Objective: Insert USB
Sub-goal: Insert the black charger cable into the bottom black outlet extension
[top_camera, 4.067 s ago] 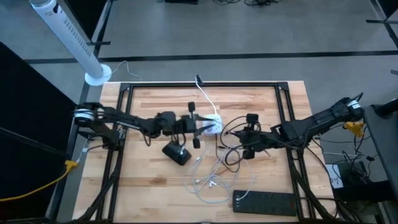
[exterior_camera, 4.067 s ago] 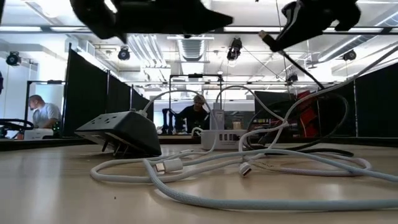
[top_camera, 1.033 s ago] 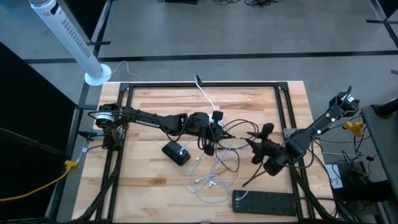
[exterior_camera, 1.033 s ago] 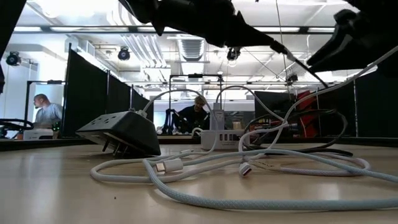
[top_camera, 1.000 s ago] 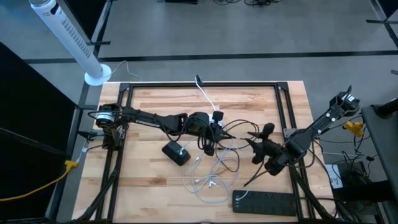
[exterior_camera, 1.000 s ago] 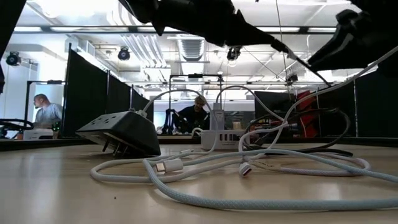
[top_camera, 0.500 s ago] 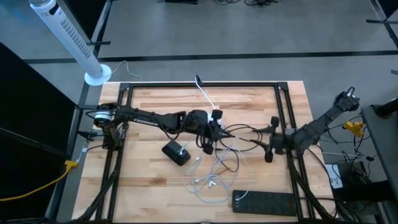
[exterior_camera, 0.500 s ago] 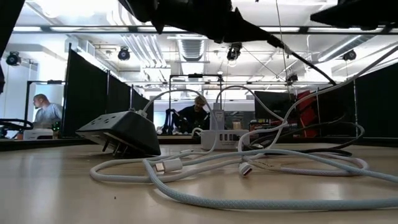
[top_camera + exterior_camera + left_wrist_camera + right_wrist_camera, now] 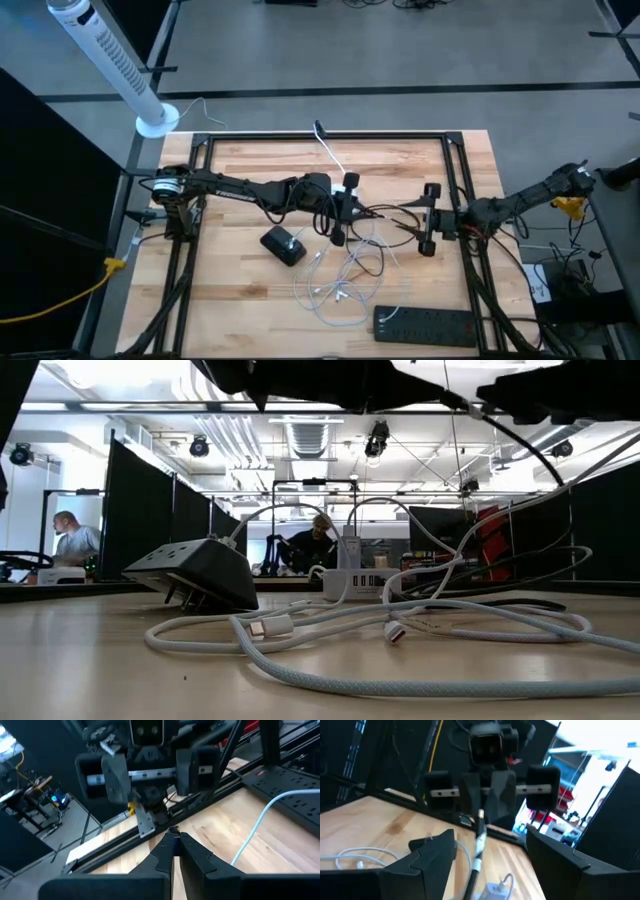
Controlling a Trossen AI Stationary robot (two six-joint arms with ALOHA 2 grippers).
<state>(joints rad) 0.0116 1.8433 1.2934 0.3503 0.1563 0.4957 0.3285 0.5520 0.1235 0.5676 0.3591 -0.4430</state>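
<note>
My left gripper (image 9: 347, 203) hovers over the table's middle, shut on a dark USB cable (image 9: 479, 840). That cable runs on across the table (image 9: 390, 212) toward my right gripper (image 9: 430, 218). The right gripper stands open at the table's right, facing the left one, with nothing between its fingers (image 9: 432, 855). A white charging hub (image 9: 355, 582) rests flat on the table below the left gripper. White cables (image 9: 340, 280) lie in loose loops on the wood, with plugs (image 9: 270, 626) at their ends. My left gripper pinches the dark cable at its plug end (image 9: 480, 820) between its two fingertips (image 9: 167, 845). The fingers reach about level from the table's left. The plug end is lifted clear, and the cable hangs slanting below the fingers.
A black power block (image 9: 284, 244) sits near the table's middle. A black power strip (image 9: 425, 323) lies by the near edge. A dark frame (image 9: 455, 170) runs around the tabletop. People sit in the room behind (image 9: 72, 540).
My right gripper has swung from a tilted pose near the right side to level, rising a little and coming to face the left gripper. The dark cable's loop on the right has sagged lower. The left gripper has moved to the right and slightly down.
</note>
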